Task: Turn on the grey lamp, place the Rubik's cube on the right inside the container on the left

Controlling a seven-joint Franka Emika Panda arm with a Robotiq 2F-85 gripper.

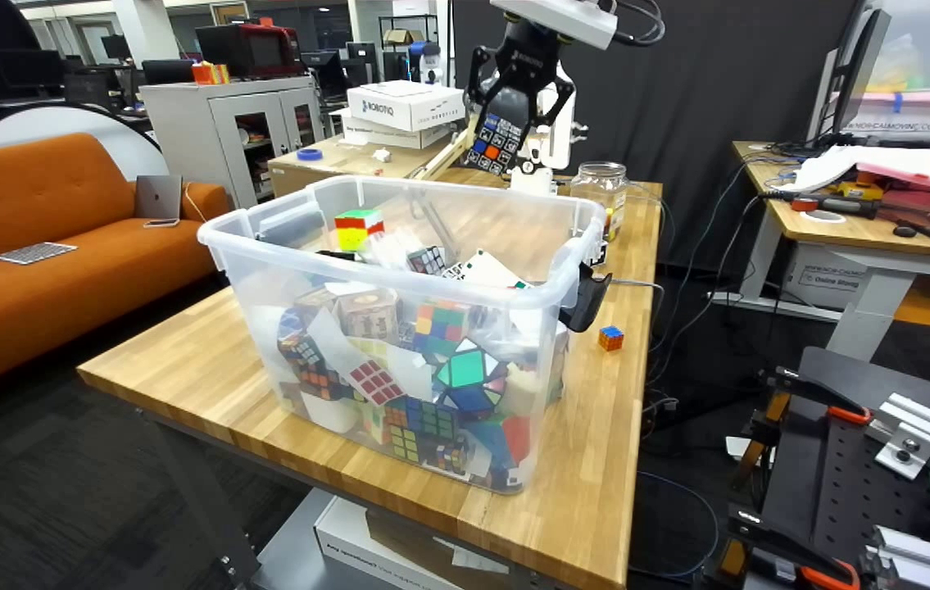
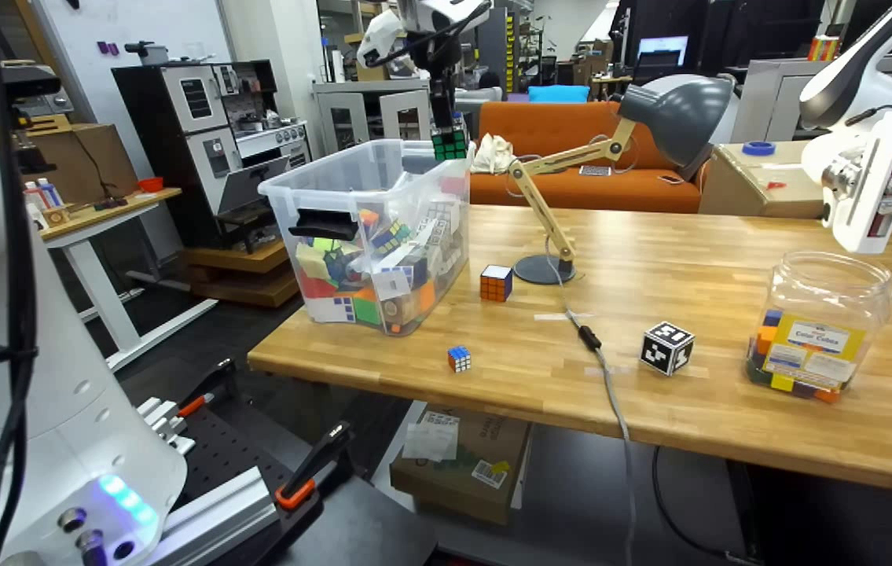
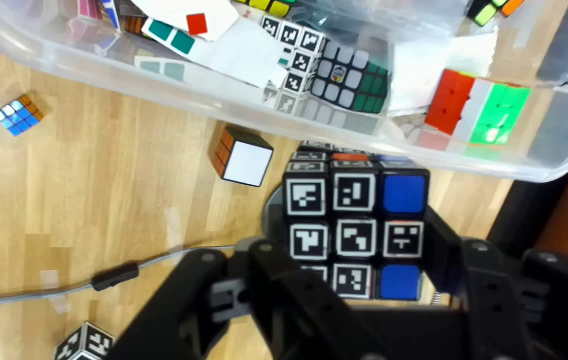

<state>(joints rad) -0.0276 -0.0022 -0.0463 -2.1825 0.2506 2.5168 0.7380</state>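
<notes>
On the laminated wooden table point(image 1: 596, 459) stood the container point(image 1: 399, 279), a rectangular tub of translucent plastic with a thick rolled rim and a black latch point(image 2: 324, 224); puzzle cubes point(image 1: 376, 383) and white paper point(image 3: 243, 52) lay inside.

The gripper point(image 3: 361, 245), a black fingered mechanism, was clamped on a tag-printed Rubik's cube point(image 3: 356, 215), black-bodied with glossy blue squares. It held this cube above the tabletop, near the container's rim; the cube's height relative to the rim could not be judged reliably.

A white-topped Rubik's cube point(image 2: 496, 283) with an orange side rested on the wood, between the container and the disc-shaped base of the grey lamp point(image 2: 677, 118). The lamp had a smooth domed shade and jointed wooden arms. A smaller Rubik's cube point(image 2: 459, 359) with blue and orange faces sat near the table edge, apart from the container.

Green stickers point(image 2: 449, 145) on the held cube showed in an exterior view; the wrist view presented its tags and blue squares instead. A clear, wide-mouthed jar point(image 2: 823, 346) appeared in both exterior views, outside the wrist camera's field.
</notes>
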